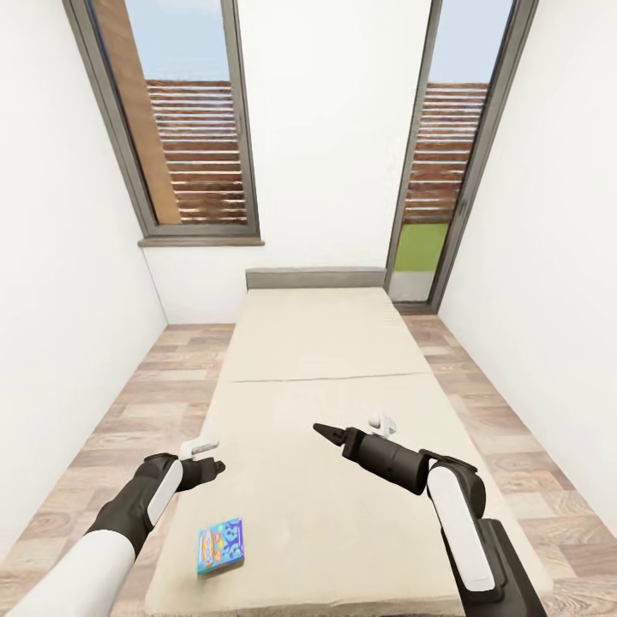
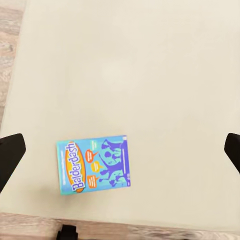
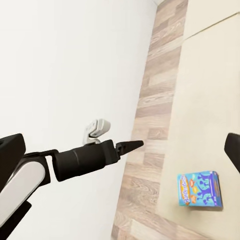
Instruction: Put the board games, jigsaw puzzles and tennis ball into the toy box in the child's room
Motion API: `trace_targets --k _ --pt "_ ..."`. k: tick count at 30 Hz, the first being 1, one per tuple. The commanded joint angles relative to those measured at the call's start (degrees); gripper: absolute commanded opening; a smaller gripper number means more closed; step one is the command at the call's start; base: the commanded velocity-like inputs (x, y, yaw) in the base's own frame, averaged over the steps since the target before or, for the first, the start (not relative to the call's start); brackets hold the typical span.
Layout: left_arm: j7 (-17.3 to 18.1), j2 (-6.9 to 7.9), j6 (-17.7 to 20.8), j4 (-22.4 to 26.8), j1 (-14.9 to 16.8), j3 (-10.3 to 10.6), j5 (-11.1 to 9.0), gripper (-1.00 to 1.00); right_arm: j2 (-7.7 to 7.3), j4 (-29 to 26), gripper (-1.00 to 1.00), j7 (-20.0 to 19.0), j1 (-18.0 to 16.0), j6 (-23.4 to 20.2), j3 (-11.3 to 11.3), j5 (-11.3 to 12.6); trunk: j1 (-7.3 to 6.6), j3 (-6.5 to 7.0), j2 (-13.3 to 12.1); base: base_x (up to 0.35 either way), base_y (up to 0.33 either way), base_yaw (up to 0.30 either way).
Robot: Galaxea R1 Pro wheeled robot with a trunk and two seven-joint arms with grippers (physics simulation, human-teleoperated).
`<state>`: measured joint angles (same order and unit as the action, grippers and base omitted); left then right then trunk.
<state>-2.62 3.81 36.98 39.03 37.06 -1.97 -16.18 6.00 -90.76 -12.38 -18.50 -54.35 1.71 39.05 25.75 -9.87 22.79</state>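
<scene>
I had the robot parked at the foot of the bed [image 1: 326, 343], facing the headboard and the 2 tall windows. 1 board game was in sight: the small blue-teal box [image 1: 221, 545] lettered "Balderdash", lying flat on the mattress close to its near left corner and just inside the edge. The rest of the mattress I could see was bare.

The left gripper [image 1: 211, 470] hung over the left edge of the bed, a little beyond the box. In the left wrist view its 2 fingers stood wide apart with nothing between them, the box [image 2: 94, 164] lying below. The right gripper [image 1: 326, 433] hovered over the middle of the mattress, its fingers likewise parted and empty in the right wrist view.

I judged the step in hand to be collecting this game. The next move called for bringing the left arm back and down, then catching an edge, since the box lay flat.
</scene>
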Motion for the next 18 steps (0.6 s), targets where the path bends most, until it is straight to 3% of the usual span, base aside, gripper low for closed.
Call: trace_targets --k 1,14,18 --pt "-0.3 0.01 0.3 0.1 0.0 -0.1 -0.6 1.0 0.04 0.0 1.0 -0.5 -0.1 -0.2 -0.1 -0.5 0.03 -0.22 0.1 0.0 0.0 0.0" --pt "-0.3 -0.23 0.4 0.8 0.2 -0.1 -0.6 1.0 0.06 0.0 1.0 -0.7 -0.1 -0.3 -0.1 -0.6 0.03 -1.44 0.1 0.0 0.0 0.0" --pt "-0.1 0.1 0.4 1.3 2.1 -0.1 -0.5 1.0 0.06 0.0 1.0 -0.7 0.0 -0.3 -0.1 -0.6 0.03 -1.82 0.1 0.0 0.0 0.0"
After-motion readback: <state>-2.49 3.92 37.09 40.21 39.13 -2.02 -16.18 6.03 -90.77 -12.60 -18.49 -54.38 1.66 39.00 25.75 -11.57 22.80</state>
